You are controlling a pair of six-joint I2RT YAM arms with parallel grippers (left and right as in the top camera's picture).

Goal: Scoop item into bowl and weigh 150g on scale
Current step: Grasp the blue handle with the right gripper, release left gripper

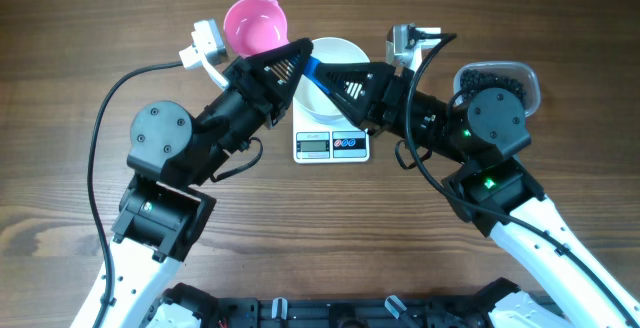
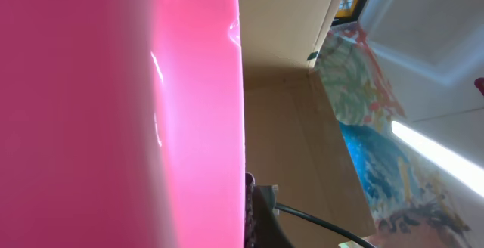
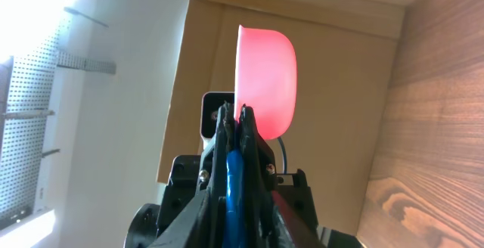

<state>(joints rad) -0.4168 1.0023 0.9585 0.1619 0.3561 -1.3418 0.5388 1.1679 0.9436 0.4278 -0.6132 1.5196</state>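
- The bowl (image 1: 338, 52) sits on the scale (image 1: 332, 145), mid-surface; its inside is mostly hidden by the grippers.
- The scale's long axis runs front to back, with its display facing the robot.
- The item (image 1: 492, 71), small black pieces, lies in a clear tub (image 1: 531, 80) at the right, well apart from the bowl.
- A blue scoop (image 1: 318, 76) crosses above the bowl on a diagonal; its handle and head show.
- The right gripper (image 3: 236, 119) is closing on that handle.
- The left gripper (image 1: 300, 56) is closed, its tip at the handle's far end; I cannot tell whether it grips.
- The scoop's pink head is just beyond, above the surface (image 1: 60, 88).
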